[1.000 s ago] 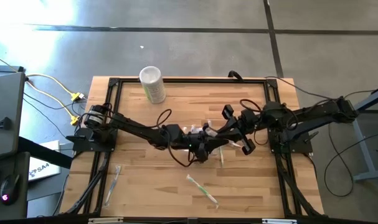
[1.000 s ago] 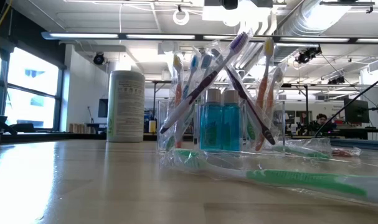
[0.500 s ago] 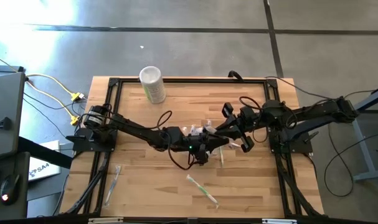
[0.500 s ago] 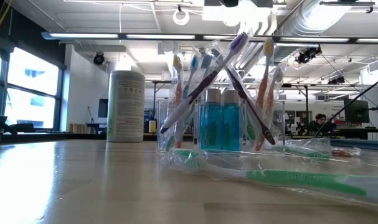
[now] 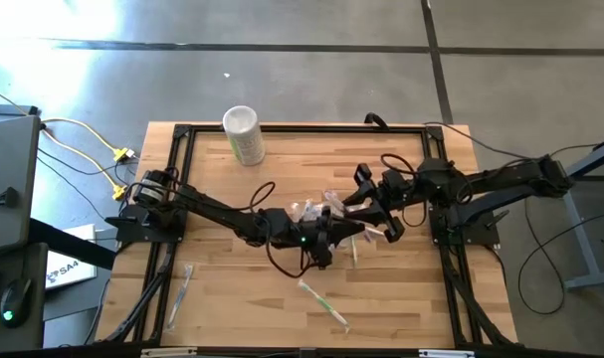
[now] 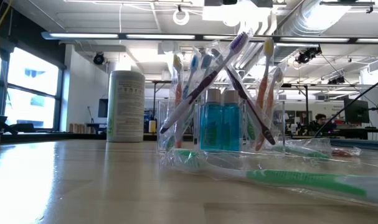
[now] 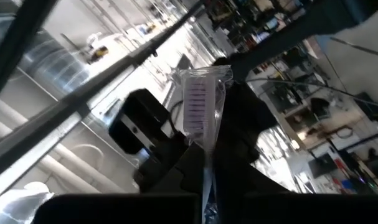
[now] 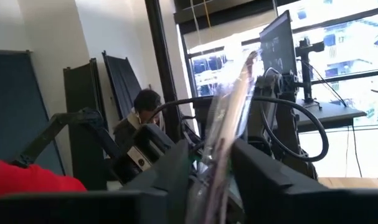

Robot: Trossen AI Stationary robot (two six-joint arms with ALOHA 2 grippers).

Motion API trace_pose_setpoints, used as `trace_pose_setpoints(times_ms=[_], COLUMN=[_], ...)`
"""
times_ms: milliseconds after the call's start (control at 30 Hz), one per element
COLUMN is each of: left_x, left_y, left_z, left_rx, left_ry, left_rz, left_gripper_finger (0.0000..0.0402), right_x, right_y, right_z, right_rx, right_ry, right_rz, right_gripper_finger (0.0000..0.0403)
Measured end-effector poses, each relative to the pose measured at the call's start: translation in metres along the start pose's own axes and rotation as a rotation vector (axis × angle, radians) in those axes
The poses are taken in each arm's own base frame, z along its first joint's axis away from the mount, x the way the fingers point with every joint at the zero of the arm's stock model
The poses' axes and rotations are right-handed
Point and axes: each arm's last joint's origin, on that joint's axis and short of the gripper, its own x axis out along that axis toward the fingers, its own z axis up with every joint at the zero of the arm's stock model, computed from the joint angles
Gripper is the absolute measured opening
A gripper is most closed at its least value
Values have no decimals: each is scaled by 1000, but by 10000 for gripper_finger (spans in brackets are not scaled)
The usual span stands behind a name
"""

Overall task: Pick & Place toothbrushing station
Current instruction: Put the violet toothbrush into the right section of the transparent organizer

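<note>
A slim toothbrush in a clear wrapper, with a purple-bristled head (image 7: pixel 198 102), is up in the air over the table's middle. My left gripper (image 7: pixel 204 182) (image 5: pixel 319 242) is shut on it. My right gripper (image 8: pixel 212 169) (image 5: pixel 366 207) meets it from the table's right and is open, its fingers on either side of the wrapped toothbrush (image 8: pixel 229 112). In the low view the small clear cup (image 6: pixel 221 134) stands on the table with several toothbrushes leaning in it and teal tubes (image 6: pixel 221 124). My left gripper pinches the wrapped toothbrush's handle (image 7: pixel 207 163) between its two fingers, a little below the head. The head end sticks out past the fingertips, free in the air. My right gripper's fingers flank the wrapper (image 8: pixel 208 163); I cannot tell whether they touch it.
A tall white cylinder (image 5: pixel 244 134) stands at the far left. A green wrapped toothbrush (image 5: pixel 323 301) lies near the front edge, another toothbrush (image 5: pixel 182 286) at the near left, and a pale one (image 5: pixel 353 249) beside my left gripper. A person (image 8: pixel 142 115) sits beyond the table.
My right gripper has opened a little. My left gripper has turned slightly. The cup and the toothbrushes on the table have stayed where they were.
</note>
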Motion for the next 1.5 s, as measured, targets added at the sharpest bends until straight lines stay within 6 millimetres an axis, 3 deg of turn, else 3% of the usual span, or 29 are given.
trace_pose_setpoints(times_ms=[267,400,633,767,867,1000,1167,1233,1333,1500], left_x=[0,0,5,10,7,-4,-17,-19,-18,-16], left_y=[-2,-2,9,24,32,38,43,39,30,20], left_z=[-3,-4,-16,-37,-54,-82,-135,-146,-142,-112], left_rx=[-85,-151,-361,-534,-668,-993,-1729,-1921,-2035,-2060], left_ry=[108,137,277,465,490,390,96,-35,-175,-341], left_rz=[-92,-102,-116,-174,-248,-354,-423,-472,-489,-401], left_gripper_finger=[5,5,5,5,5,5,5,5,5,5], right_x=[-21,-33,-55,-66,-71,-73,-69,-67,-60,-45], right_y=[11,17,26,31,32,36,43,45,47,48], right_z=[25,34,40,37,32,24,13,9,3,-7], right_rx=[-55,-101,-178,-279,-337,-344,-354,-366,-392,-426], right_ry=[-84,-90,-28,58,132,206,287,314,333,347], right_rz=[-27,-38,-40,-49,-78,-76,-20,-7,-39,-137], right_gripper_finger=[249,293,312,307,301,295,293,293,293,293])
